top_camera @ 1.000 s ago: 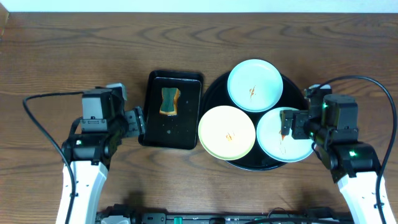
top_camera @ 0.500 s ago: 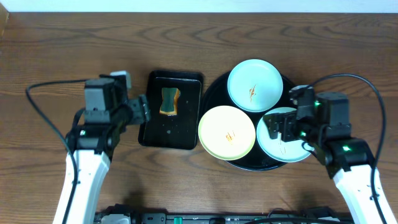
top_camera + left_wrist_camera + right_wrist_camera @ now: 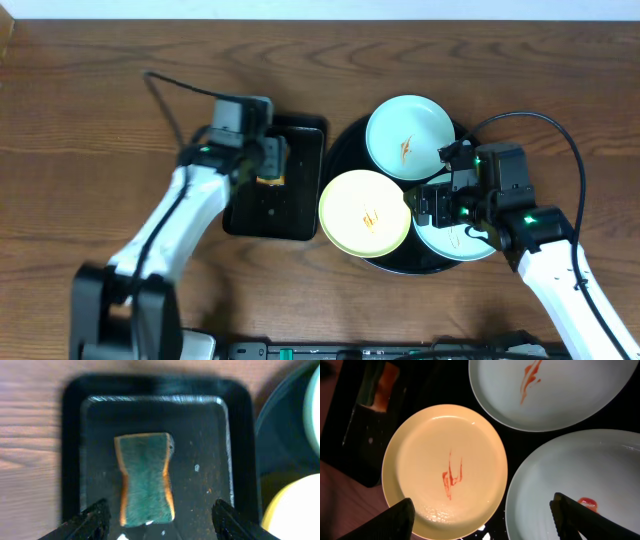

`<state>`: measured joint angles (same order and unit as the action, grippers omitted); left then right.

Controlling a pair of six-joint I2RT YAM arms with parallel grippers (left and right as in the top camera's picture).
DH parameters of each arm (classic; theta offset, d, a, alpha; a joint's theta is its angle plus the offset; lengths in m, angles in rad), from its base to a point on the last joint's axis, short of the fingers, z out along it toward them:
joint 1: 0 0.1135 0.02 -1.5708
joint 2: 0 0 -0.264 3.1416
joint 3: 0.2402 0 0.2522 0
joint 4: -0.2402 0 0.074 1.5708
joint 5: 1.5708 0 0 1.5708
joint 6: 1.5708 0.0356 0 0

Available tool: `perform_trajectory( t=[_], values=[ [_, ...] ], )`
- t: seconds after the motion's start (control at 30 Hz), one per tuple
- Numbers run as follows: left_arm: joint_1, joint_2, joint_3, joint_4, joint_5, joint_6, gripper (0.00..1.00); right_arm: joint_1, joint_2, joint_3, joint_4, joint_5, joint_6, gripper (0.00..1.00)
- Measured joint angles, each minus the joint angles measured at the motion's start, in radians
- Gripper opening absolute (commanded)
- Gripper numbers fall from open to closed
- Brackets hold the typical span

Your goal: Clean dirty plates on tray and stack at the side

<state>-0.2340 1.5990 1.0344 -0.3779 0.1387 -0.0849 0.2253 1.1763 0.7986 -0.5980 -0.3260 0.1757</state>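
Observation:
Three plates lie on the round black tray point(image 3: 345, 140): a mint-white plate point(image 3: 410, 136) at the back, a pale yellow plate point(image 3: 364, 212) at the front left and a second mint-white plate point(image 3: 462, 240) at the front right, each with orange-red smears. My right gripper point(image 3: 430, 207) is open above the gap between the yellow plate point(image 3: 445, 467) and the front-right plate point(image 3: 580, 485). My left gripper point(image 3: 159, 525) is open over the green and orange sponge point(image 3: 144, 479), which lies in the rectangular black tray point(image 3: 155, 455).
The rectangular tray point(image 3: 275, 205) sits just left of the round tray. Bare brown wood tabletop point(image 3: 90, 120) lies to the left, back and right. A pale wall edge runs along the far side.
My left arm swung right and forward from beside the rectangular tray to above the sponge. My right gripper shifted left from over the front-right plate toward the yellow plate.

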Motion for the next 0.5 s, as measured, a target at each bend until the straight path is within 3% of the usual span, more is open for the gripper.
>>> perform_trajectory(
  t=[0.17,0.5],
  values=[
    [-0.029,0.126,0.0,0.046,-0.023,0.005,0.55,0.0,0.0,0.0,0.0,0.0,0.001,0.85],
    [-0.031,0.183,0.0,0.073,-0.064,0.007,0.55,0.0,0.0,0.0,0.001,0.0,0.001,0.86]
  ],
)
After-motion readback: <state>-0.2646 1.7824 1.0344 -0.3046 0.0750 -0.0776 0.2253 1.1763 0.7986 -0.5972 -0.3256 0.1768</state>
